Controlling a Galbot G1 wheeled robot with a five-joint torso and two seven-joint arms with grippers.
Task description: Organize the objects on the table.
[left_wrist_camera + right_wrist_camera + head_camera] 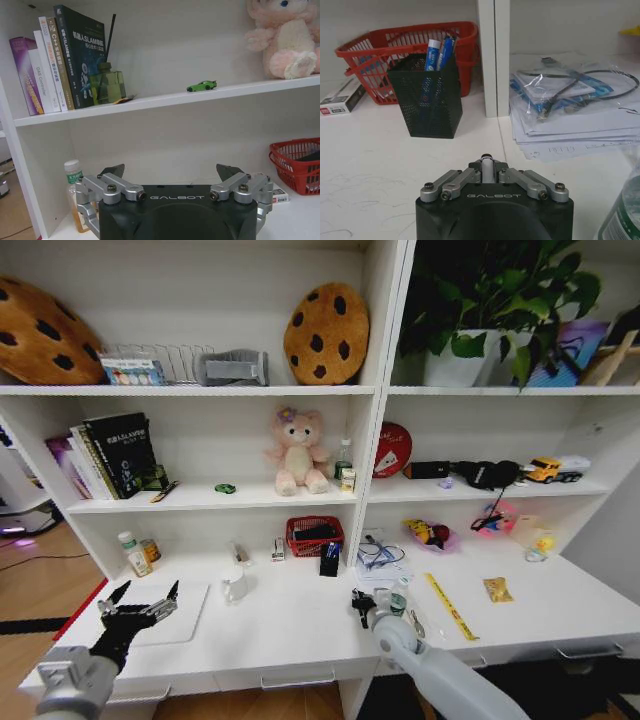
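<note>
My left gripper (148,592) hovers open over the silver laptop (185,625), which lies flat at the table's (290,635) left end. In the left wrist view its fingers (227,171) are spread wide, facing the bottles (74,176) by the shelf wall. My right gripper (360,602) is low over the table's middle, shut on a slim pale pen (488,165). Ahead of it stands a black mesh pen holder (431,102) with blue pens (438,52) in it. A white cup (235,586) stands between the two arms.
A red basket (315,535) sits behind the holder, with bagged cables on papers (560,100) to its right. A yellow tape (450,607) and a green bottle (622,217) lie near my right gripper. Books (55,60), a green toy car (202,86) and a plush bear (298,450) fill the shelf above.
</note>
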